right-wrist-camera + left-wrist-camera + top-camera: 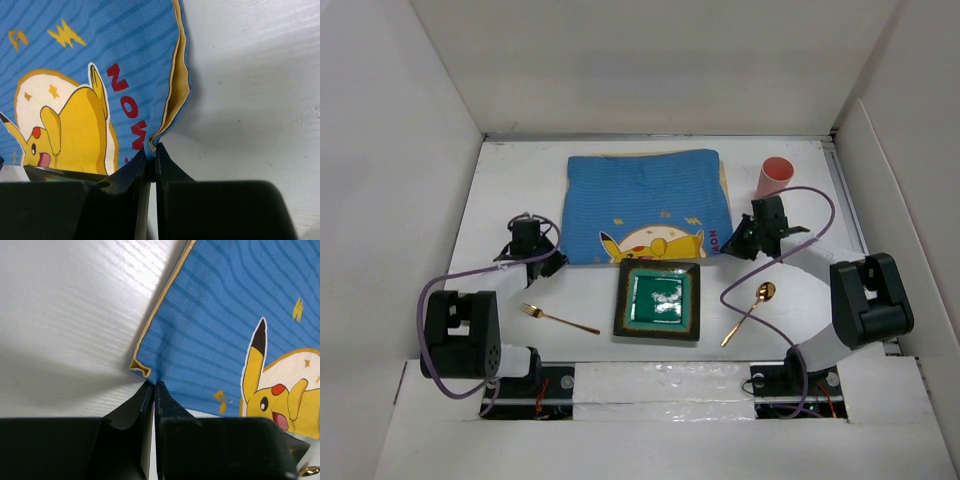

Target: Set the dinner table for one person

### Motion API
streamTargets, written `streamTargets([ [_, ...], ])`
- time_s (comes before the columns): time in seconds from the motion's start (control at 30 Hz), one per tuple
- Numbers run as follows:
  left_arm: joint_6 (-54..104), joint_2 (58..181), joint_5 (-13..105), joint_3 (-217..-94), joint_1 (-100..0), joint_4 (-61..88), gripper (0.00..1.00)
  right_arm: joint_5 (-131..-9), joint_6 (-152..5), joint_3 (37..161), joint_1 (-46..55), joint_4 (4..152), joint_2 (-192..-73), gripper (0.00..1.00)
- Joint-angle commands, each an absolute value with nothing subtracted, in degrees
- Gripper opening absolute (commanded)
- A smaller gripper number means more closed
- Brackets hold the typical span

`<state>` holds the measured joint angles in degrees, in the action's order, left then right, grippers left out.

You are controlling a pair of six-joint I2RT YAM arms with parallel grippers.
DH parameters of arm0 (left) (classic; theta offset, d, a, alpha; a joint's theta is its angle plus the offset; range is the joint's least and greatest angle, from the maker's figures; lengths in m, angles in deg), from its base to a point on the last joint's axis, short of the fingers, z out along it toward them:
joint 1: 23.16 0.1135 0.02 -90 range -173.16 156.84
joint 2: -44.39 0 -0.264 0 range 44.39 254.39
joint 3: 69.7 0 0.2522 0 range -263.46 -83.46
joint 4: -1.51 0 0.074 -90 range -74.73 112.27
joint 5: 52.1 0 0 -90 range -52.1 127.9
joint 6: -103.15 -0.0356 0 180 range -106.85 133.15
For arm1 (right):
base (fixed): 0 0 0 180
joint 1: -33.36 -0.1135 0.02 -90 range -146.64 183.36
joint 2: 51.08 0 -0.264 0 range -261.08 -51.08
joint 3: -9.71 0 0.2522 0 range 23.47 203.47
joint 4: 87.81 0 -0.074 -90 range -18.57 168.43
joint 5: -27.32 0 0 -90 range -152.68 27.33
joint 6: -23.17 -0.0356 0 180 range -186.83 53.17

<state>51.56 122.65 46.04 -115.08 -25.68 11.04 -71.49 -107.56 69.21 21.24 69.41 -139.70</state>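
Observation:
A blue striped cloth mat point(645, 205) with a yellow cartoon print lies on the white dinner table point(520, 180). My left gripper point(552, 262) is shut on the mat's near left corner point(145, 371). My right gripper point(735, 245) is shut on the mat's near right corner point(155, 142). A dark square plate point(658, 301) with a green centre sits just in front of the mat. A gold fork point(560, 319) lies left of the plate, a gold spoon point(750, 312) right of it. A pink cup point(773, 178) stands at the back right.
White walls point(400, 150) enclose the table on the left, back and right. The arm bases and purple cables point(800, 195) sit at the near edge.

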Motion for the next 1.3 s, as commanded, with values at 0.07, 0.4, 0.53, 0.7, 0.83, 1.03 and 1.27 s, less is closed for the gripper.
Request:
streamTargets([
  [0.07, 51.7, 119.2, 43.6, -113.7, -25.4, 14.6, 0.00, -66.4, -110.9, 67.9, 20.1, 67.4, -136.2, 0.13],
  [0.4, 50.9, 116.1, 43.0, -115.7, -25.9, 19.5, 0.19, -64.6, -112.0, 66.4, 18.5, 63.5, -132.5, 0.28],
  [0.53, 50.2, 112.4, 43.0, -118.2, -25.9, 22.5, 0.41, -63.0, -111.0, 67.6, 18.0, 59.6, -127.9, 0.45],
  [0.7, 48.0, 106.3, 43.4, -127.3, -27.0, 26.5, 0.37, -62.2, -106.0, 70.4, 17.4, 53.9, -118.5, 0.51],
  [0.83, 46.5, 104.5, 48.8, -134.8, -27.9, 27.0, 0.00, -79.2, -102.6, 63.4, 13.5, 62.1, -113.6, 0.00],
  [1.03, 46.6, 104.4, 57.6, -136.5, -27.9, 25.0, 0.00, -88.4, -107.3, 52.5, 7.5, 77.5, -114.7, 0.53],
  [1.27, 39.0, 109.1, 55.4, -143.0, -27.9, 26.4, 0.15, -89.0, -107.9, 49.1, 5.6, 85.5, -124.8, 0.63],
])
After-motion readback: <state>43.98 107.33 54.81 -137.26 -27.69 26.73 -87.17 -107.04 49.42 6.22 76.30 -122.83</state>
